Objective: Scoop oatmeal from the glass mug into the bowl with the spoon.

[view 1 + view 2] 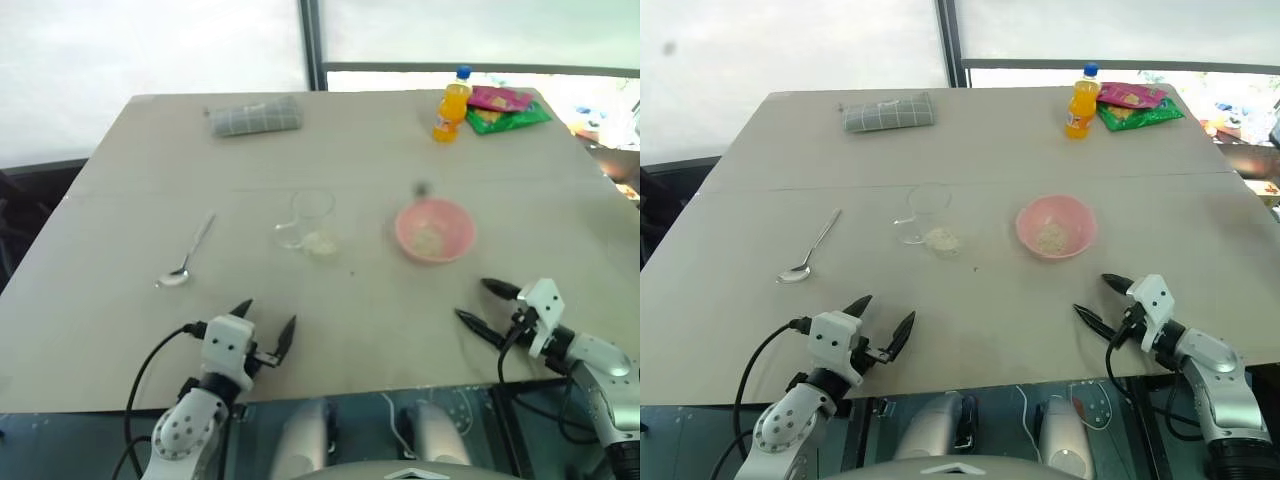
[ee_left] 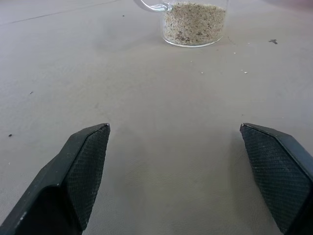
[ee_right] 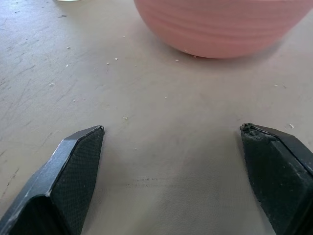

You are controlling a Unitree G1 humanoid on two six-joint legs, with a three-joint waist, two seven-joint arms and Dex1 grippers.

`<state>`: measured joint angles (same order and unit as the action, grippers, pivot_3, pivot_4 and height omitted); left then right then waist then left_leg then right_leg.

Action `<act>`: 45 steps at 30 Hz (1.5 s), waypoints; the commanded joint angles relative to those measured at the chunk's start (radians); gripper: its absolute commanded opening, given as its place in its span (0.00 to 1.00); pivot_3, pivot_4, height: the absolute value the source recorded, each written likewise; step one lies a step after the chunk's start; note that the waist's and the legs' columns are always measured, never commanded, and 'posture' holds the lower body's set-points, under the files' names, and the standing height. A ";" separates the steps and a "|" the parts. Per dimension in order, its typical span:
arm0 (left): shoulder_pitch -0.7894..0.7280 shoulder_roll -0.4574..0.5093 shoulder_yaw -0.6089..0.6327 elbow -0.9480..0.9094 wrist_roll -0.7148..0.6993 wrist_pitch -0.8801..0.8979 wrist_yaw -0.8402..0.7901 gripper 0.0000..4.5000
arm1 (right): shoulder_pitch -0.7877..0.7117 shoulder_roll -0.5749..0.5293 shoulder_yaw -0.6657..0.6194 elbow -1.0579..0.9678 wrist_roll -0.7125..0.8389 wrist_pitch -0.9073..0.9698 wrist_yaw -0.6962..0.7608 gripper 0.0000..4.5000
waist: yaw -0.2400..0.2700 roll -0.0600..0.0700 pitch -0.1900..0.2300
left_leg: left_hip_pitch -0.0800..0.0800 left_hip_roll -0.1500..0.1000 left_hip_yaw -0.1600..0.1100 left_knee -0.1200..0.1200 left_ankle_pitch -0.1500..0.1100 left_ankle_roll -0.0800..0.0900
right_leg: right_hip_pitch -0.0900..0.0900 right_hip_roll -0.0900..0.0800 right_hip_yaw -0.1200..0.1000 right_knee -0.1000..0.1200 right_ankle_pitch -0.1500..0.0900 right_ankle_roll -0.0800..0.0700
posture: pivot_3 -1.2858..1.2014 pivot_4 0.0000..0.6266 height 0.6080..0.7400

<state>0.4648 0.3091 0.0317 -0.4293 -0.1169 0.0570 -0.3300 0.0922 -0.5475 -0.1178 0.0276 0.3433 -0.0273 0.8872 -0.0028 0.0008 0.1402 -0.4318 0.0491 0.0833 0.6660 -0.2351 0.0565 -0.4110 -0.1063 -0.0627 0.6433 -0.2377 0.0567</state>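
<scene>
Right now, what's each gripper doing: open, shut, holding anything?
Left gripper: open, empty, above the table.
Right gripper: open, empty, near the bowl.

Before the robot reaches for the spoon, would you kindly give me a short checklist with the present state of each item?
1. Left gripper open, holding nothing: ok.
2. Right gripper open, holding nothing: ok.
3. Spoon lying flat on the table, free to grasp: ok.
4. Glass mug upright with oatmeal inside: ok.
5. Bowl upright, beside the mug, apart from it: ok.
6. Orange bottle far from the work area: ok.
</scene>
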 commanded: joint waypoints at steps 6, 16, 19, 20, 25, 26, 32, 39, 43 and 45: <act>0.024 0.004 0.001 0.070 0.000 0.000 -0.016 0.99 | 0.007 -0.008 -0.016 0.024 -0.005 -0.001 -0.003 1.00 | 0.000 0.000 0.000 | 0.000 0.000 0.000 0.000 0.000 0.000 | 0.000 0.000 0.000 0.000 0.000 0.000 | 0.52 0.24 0.83; -0.004 0.010 0.004 0.097 0.000 -0.008 -0.029 0.99 | 0.000 -0.009 -0.020 0.039 -0.006 -0.010 -0.003 1.00 | 0.003 0.002 -0.001 | 0.000 0.000 0.000 0.000 0.000 0.000 | 0.000 0.000 0.000 0.000 0.000 0.000 | 0.52 0.24 0.83; -0.012 0.012 0.004 0.102 0.003 -0.013 -0.034 0.99 | -0.007 -0.009 -0.021 0.045 -0.006 -0.012 -0.003 1.00 | 0.005 0.003 -0.002 | 0.001 0.000 0.000 0.000 0.000 0.000 | 0.000 0.000 0.000 0.000 0.000 0.000 | 0.52 0.24 0.83; -0.015 0.012 0.005 0.103 0.003 -0.015 -0.035 0.99 | -0.009 -0.010 -0.022 0.047 -0.005 -0.013 -0.003 1.00 | 0.007 0.003 -0.002 | 0.001 0.000 0.000 0.000 0.000 0.000 | 0.000 0.000 0.000 0.000 0.000 0.000 | 0.52 0.24 0.83; -0.027 0.016 0.018 0.101 -0.007 -0.017 -0.042 0.99 | -0.001 -0.023 -0.013 0.035 -0.006 -0.022 0.024 1.00 | 0.013 0.003 -0.002 | 0.001 0.000 0.000 0.000 0.000 0.000 | 0.000 0.000 0.000 0.000 0.000 0.000 | 0.52 0.24 0.83; -0.035 0.023 0.030 0.094 -0.006 -0.018 -0.041 0.99 | 0.007 -0.027 -0.009 0.013 0.003 -0.014 0.035 1.00 | 0.015 0.003 -0.002 | 0.001 0.000 0.000 0.000 0.000 0.000 | 0.000 0.000 0.000 0.000 0.000 0.000 | 0.52 0.24 0.83; -0.209 0.111 0.188 0.082 -0.017 0.063 0.013 0.99 | 0.029 -0.064 0.002 -0.160 0.093 0.069 0.106 1.00 | 0.017 0.002 0.003 | -0.001 0.002 -0.001 0.000 0.000 0.000 | 0.000 0.002 -0.002 0.000 0.000 0.000 | 0.52 0.24 0.83; -0.413 0.257 0.346 0.148 -0.123 0.302 -0.027 0.99 | 0.033 -0.157 -0.046 -0.464 0.266 0.296 0.088 1.00 | 0.017 -0.007 0.012 | -0.003 0.002 0.000 0.001 0.003 0.004 | -0.001 0.001 -0.002 0.000 0.003 -0.004 | 0.52 0.24 0.83; -0.502 0.346 0.403 0.235 -0.159 0.482 -0.033 0.99 | -0.007 -0.180 -0.037 -0.539 0.291 0.351 0.061 1.00 | 0.017 -0.012 0.017 | -0.003 0.002 -0.001 0.000 0.003 0.004 | -0.001 0.002 -0.003 0.000 0.003 -0.004 | 0.52 0.24 0.83; -0.524 0.376 0.414 0.275 -0.168 0.546 -0.040 0.99 | -0.034 -0.181 -0.029 -0.565 0.300 0.379 0.044 1.00 | 0.016 -0.012 0.018 | -0.003 0.002 -0.001 0.000 0.003 0.004 | -0.001 0.002 -0.003 0.000 0.003 -0.004 | 0.52 0.24 0.83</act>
<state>-0.0481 0.6617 0.4080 -0.1706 -0.2724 0.5508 -0.3639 0.0812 -0.7207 -0.1349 -0.4819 0.6132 0.3330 0.9478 0.0132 -0.0113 0.1586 -0.4343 0.0510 0.0824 0.6664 -0.2325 0.0607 -0.4122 -0.1047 -0.0659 0.6430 -0.2349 0.0525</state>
